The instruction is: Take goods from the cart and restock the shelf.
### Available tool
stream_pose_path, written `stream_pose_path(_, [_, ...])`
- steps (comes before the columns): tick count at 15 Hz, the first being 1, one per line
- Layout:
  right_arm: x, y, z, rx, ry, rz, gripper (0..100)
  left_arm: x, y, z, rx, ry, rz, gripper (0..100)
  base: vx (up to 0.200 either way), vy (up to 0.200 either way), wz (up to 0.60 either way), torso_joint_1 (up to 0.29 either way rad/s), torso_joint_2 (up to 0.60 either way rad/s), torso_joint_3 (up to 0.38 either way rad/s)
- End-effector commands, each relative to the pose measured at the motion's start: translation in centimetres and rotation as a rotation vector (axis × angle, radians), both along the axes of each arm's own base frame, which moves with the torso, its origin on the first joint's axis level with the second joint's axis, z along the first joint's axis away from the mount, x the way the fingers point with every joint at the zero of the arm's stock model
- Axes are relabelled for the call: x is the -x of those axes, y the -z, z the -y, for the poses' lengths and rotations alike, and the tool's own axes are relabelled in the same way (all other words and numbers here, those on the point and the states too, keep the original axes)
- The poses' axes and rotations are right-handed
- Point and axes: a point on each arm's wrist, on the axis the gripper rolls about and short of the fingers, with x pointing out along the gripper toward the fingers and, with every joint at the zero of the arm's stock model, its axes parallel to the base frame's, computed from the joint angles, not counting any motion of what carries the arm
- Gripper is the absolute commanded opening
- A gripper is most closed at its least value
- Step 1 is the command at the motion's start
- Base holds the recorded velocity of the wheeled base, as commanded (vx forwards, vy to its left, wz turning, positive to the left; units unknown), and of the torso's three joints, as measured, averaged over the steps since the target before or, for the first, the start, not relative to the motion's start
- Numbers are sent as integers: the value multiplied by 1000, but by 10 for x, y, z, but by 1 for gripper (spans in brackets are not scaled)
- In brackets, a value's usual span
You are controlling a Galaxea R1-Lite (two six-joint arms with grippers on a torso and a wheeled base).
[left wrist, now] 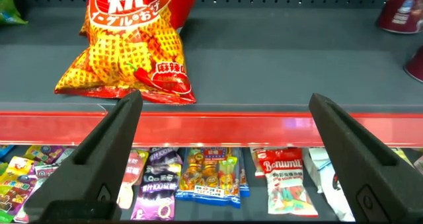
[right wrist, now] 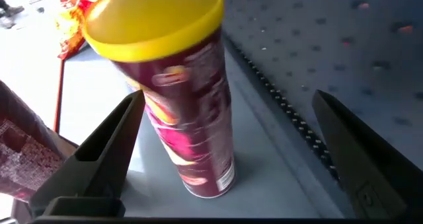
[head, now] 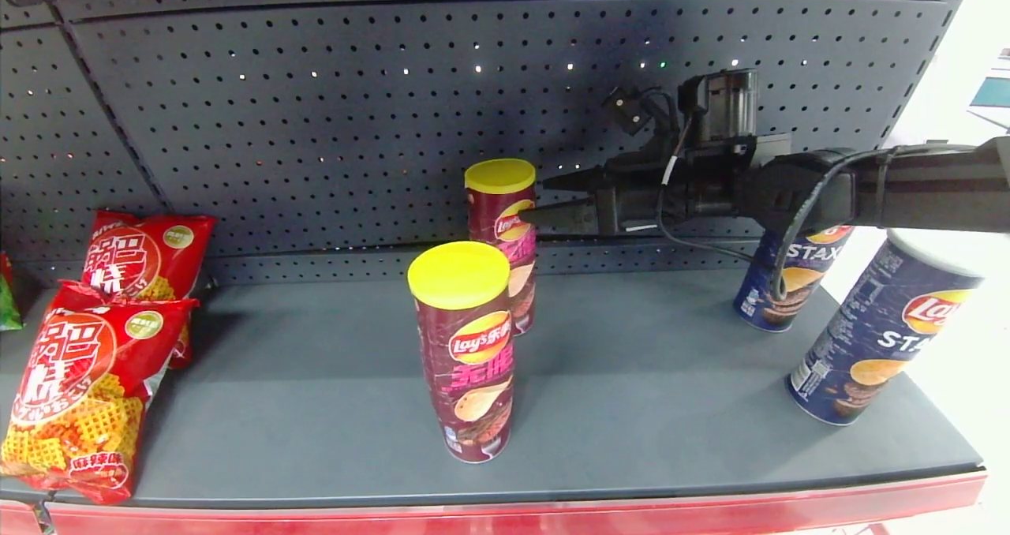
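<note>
Two maroon chip cans with yellow lids stand upright on the grey shelf [head: 647,377]: the front can [head: 467,346] near the middle, the rear can [head: 495,196] close to the pegboard. My right gripper [head: 535,199] reaches in from the right at the rear can's upper half. In the right wrist view the rear can [right wrist: 192,118] stands between the spread fingers of this gripper [right wrist: 228,98], which is open and clear of it on both sides. My left gripper [left wrist: 226,97] is open and holds nothing, in front of the shelf's red front edge [left wrist: 211,128].
Two blue chip cans [head: 789,282] [head: 876,338] stand at the shelf's right end, under my right arm. Red snack bags [head: 142,259] [head: 75,393] lean at the left. A dark pegboard wall [head: 355,125] backs the shelf. Small packets [left wrist: 211,178] fill the lower shelf.
</note>
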Motion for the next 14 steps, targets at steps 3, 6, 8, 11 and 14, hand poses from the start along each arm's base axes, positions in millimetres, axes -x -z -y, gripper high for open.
stream_pose_path(3, [6,-4,1,0,-5,4,100,0,0,0,1,0,-2,100,0,0,0,0,0,0])
stream_pose_path(6, [10,-3,-5,2,-26,-3,100,0,0,0,1,0,0,100,0,0,0,0,0,0])
stream_pose_path(8, [14,-1,-10,11,-39,-18,100,0,0,0,1,0,-2,100,0,0,0,0,0,0])
stream_pose_path(11, [19,1,-18,21,-63,-37,100,0,0,0,1,0,-2,100,0,0,0,0,0,0])
stream_pose_path(14, [26,5,-27,36,-90,-73,100,0,0,0,1,0,0,100,0,0,0,0,0,0])
